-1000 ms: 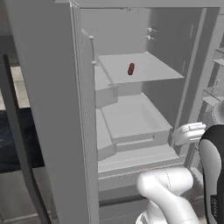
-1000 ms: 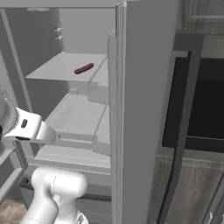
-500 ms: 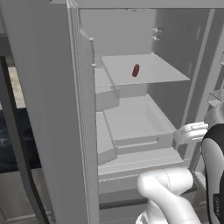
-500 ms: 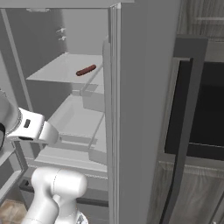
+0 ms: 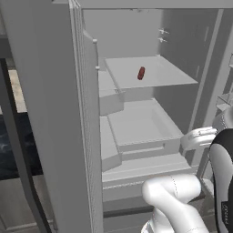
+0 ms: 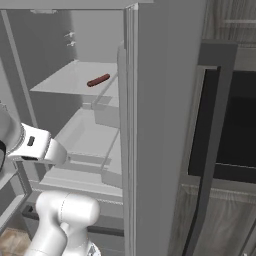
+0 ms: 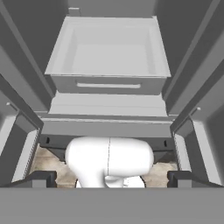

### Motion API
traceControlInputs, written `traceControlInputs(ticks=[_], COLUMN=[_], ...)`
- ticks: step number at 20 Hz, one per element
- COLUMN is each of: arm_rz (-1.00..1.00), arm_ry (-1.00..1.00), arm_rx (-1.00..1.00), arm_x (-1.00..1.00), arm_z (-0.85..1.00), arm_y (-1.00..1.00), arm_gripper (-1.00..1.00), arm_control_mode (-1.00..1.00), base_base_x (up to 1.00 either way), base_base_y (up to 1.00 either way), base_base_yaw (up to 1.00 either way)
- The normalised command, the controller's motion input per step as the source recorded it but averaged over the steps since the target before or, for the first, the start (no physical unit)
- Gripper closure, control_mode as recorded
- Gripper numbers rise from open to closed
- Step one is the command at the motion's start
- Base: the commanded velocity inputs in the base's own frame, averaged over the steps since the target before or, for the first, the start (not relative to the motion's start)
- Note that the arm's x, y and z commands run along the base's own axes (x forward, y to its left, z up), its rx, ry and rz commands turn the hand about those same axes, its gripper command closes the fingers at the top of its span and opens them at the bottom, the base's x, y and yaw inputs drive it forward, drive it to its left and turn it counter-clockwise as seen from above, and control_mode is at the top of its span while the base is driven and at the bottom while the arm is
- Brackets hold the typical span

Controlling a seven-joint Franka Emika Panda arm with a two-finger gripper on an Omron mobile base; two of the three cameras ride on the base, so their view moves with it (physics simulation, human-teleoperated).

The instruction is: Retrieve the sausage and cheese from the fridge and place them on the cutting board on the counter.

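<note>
The fridge (image 5: 54, 113) stands open, its grey inside facing me. The sausage (image 5: 141, 73), a small dark red-brown oblong, lies alone on the upper shelf (image 5: 168, 75); from the right base it shows as the sausage (image 6: 98, 80) near that shelf's middle. My gripper (image 7: 112, 178) is open, its dark fingertips (image 7: 43, 177) wide apart with nothing between them. It hangs in front of the fridge, looking down at the empty white drawer bin (image 7: 109, 54), well below the sausage. The cheese, the cutting board and the counter's top are out of view.
The open fridge door (image 6: 160, 125) stands edge-on beside the arm, and door racks (image 7: 15, 144) flank the hand on both sides. A dark oven front with a long handle (image 6: 207, 150) is to the right. A second door shelf (image 5: 225, 98) sits at the right.
The whole picture has slid a little as the base drove, so the fridge's inside now sits slightly further right in the left base view. The sausage stays on its shelf.
</note>
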Motion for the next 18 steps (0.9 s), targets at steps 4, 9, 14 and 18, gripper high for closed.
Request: traceControlInputs(ticks=[4,9,14,18], arm_rz=[0.00,-0.05,-0.10,-0.08], arm_ry=[0.00,-0.12,-0.10,0.00], arm_rx=[0.00,-0.07,-0.05,0.00], arm_x=[0.00,-0.19,0.17,0.72], arm_z=[0.00,0.52,0.30,0.15], arm_y=[0.00,-0.09,0.00,0.00], arm_gripper=[-1.00,-1.00,-1.00,-1.00], arm_control_mode=[1.00,-1.00,-1.00,-1.00], base_base_x=[-0.07,0.00,0.00,0.00], base_base_y=[-0.06,0.00,0.00,0.00], base_base_yaw=[0.00,0.00,0.00,0.00])
